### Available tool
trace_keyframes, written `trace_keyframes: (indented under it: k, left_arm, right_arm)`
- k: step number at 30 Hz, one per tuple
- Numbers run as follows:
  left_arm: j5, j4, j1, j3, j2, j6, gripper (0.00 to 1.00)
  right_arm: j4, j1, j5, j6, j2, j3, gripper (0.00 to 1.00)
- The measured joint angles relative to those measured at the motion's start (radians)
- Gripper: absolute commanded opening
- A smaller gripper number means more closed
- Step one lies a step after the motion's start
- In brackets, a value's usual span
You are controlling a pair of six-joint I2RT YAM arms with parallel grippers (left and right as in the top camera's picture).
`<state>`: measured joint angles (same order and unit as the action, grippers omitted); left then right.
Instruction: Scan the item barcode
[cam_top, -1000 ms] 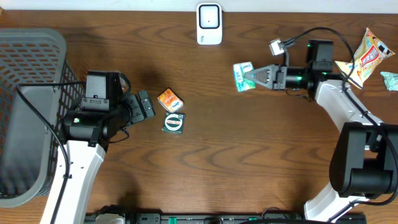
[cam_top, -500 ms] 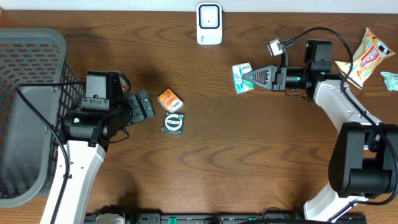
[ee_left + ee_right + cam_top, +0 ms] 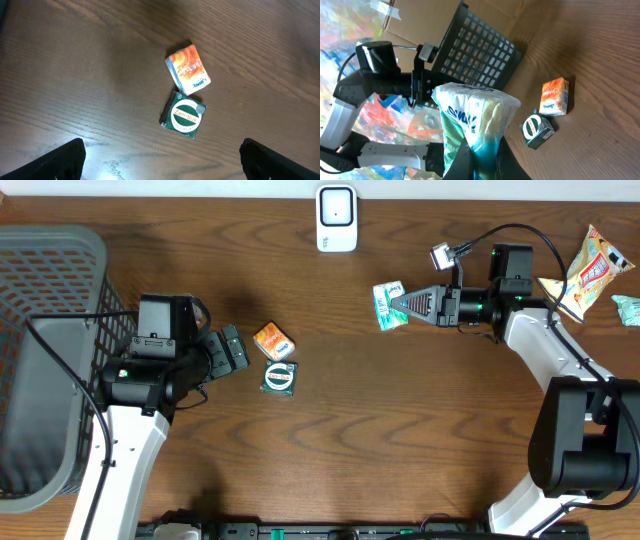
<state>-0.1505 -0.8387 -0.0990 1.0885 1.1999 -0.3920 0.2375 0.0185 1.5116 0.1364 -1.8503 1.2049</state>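
The tissue pack (image 3: 388,305) is off the table (image 3: 400,440), clamped between the right fingers (image 3: 412,302), which are closed on one end of it so that most of the pack projects beyond the fingertips. Take the scanner (image 3: 337,218) as your reference: it stands at the far edge of the table, and the pack hangs near it, on the near side and offset toward the right arm's side. In the overhead view the pack's longer side appears to run across the line of the fingers, roughly toward and away from the scanner's edge of the table. No barcode can be made out on any visible face, so you cannot yet confirm which face must be turned toward the scanner window. The right arm is the nearer one and already carries the item; the coming move is judged to be a short shift toward the scanner with a wrist turn. The left fingers (image 3: 62,160) stand wide apart and hold nothing, well apart from the scanner on its other side. Just beyond them lie an orange box (image 3: 273,340) and a green box (image 3: 279,378), side by side on the table.
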Motion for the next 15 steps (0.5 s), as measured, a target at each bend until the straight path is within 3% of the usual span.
trace_keyframes:
  k: [15]
  left_arm:
    - [0.0, 0.0, 0.0, 0.0, 0.0, 0.0, 0.98]
  right_arm:
    - [0.0, -0.03, -0.025, -0.001, 0.0, 0.0, 0.01]
